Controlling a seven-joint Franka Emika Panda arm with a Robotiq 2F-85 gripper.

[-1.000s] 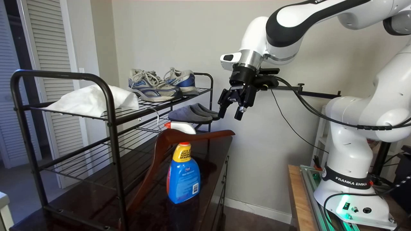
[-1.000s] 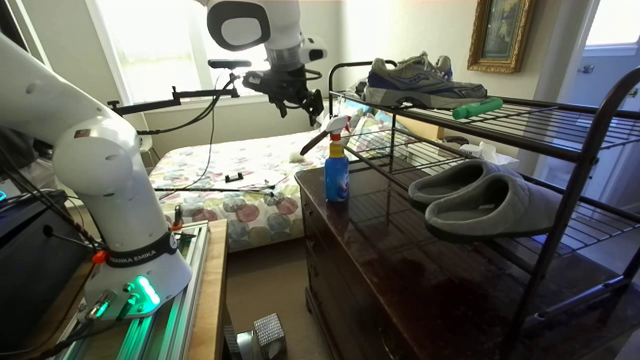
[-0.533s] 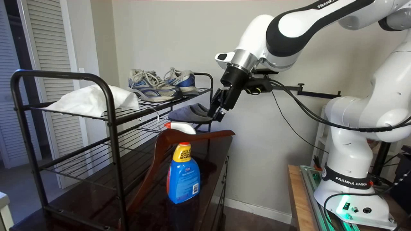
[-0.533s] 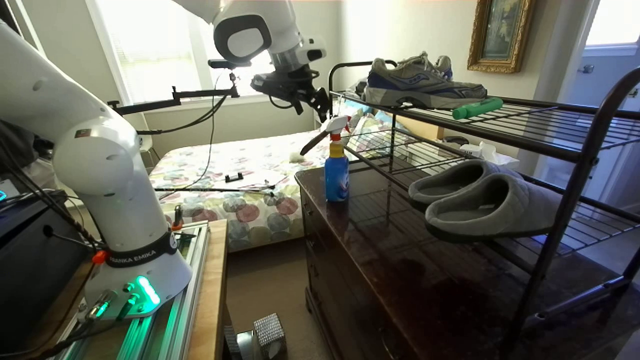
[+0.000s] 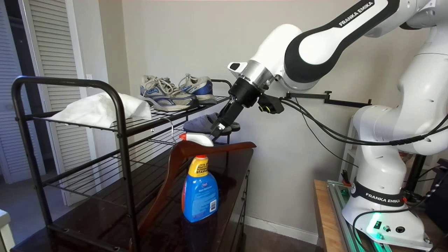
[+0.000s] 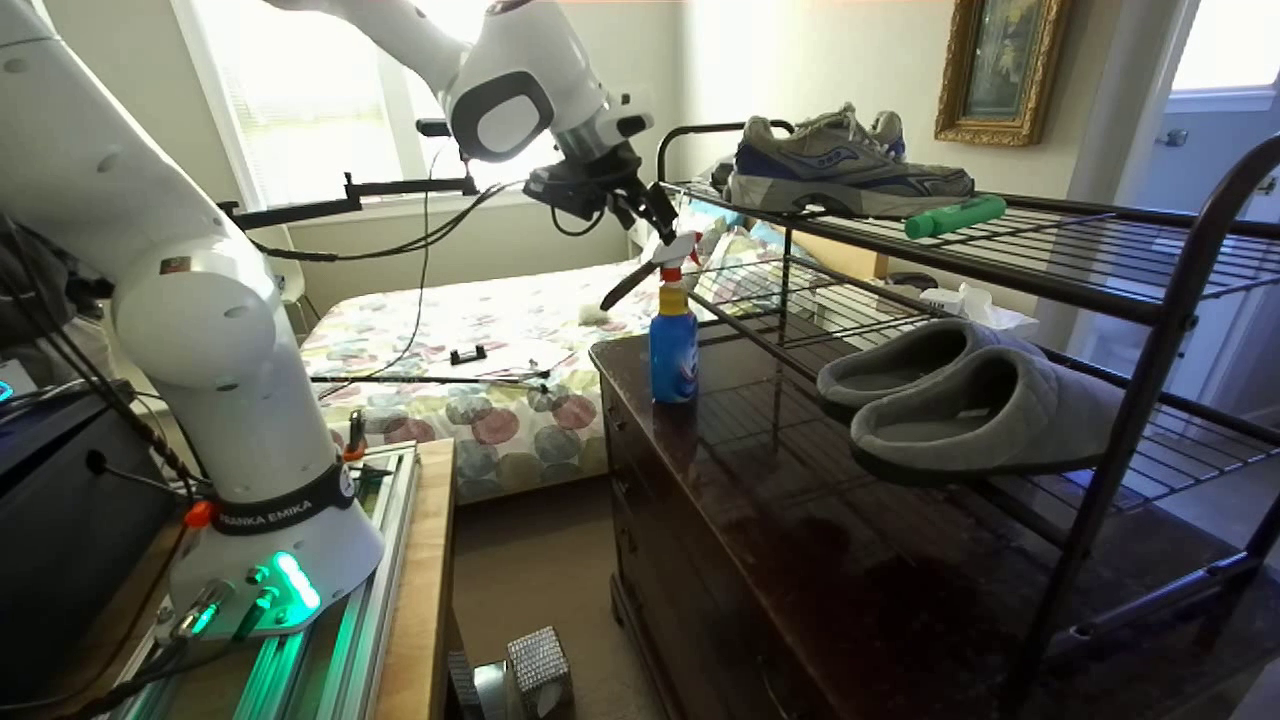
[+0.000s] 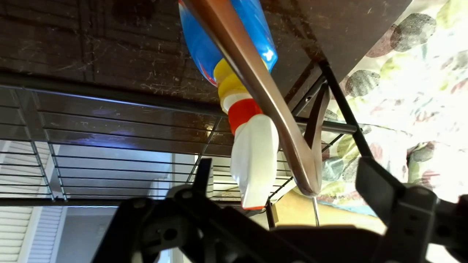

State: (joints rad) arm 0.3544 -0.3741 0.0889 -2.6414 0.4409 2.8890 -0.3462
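Spray bottle (image 5: 200, 196) just below claw (image 7: 287, 173); hanger (image 5: 182, 151) alongside

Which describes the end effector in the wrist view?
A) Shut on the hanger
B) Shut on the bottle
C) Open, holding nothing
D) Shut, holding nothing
C: the end effector has its fingers wide apart, with neither the hanger nor the bottle clamped between them.

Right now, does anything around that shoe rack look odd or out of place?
Yes: a wooden hanger hangs by the rack, crossing in front of the spray bottle in an exterior view, and a green tube lies beside a sneaker. Neither seems usual on a shoe rack.
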